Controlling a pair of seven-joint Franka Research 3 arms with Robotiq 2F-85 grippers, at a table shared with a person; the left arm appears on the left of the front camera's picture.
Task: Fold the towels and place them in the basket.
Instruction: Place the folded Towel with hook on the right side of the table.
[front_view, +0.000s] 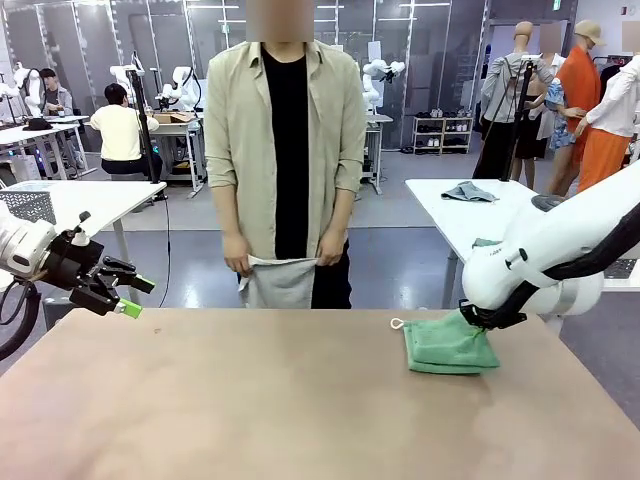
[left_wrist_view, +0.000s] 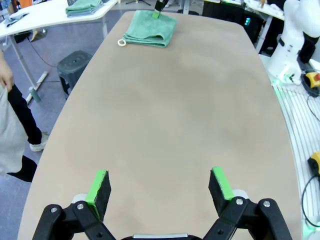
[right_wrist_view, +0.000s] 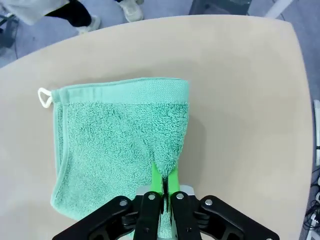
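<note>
Towel, mint green (front_view: 450, 347): terry cloth, folded into a compact stack. It lies flat on the tabletop (front_view: 280, 400) toward the robot's right side, near the far edge. White loop (front_view: 397, 324) sticks out at the corner facing the middle of the tabletop.

Right jaws: clenched on a pinch of cloth at the towel's edge, green pads pressed together with the pile bunched up between them. The hold sits at the edge, likely so the folded layers can be lifted or dragged as one without coming undone.

Left jaws: released and spread wide, holding nothing. They hover above bare tabletop on the robot's left side, well apart from the towel, apparently parked clear of the right arm's work.

Towel, light grey (front_view: 280, 282): held by its top edge in the person's hands (front_view: 238, 264). It hangs in front of the person at the far side, off the tabletop, and is judged to be waiting its turn.

Status: green towel's fold looks complete; transfer to the basket not yet done.
</note>
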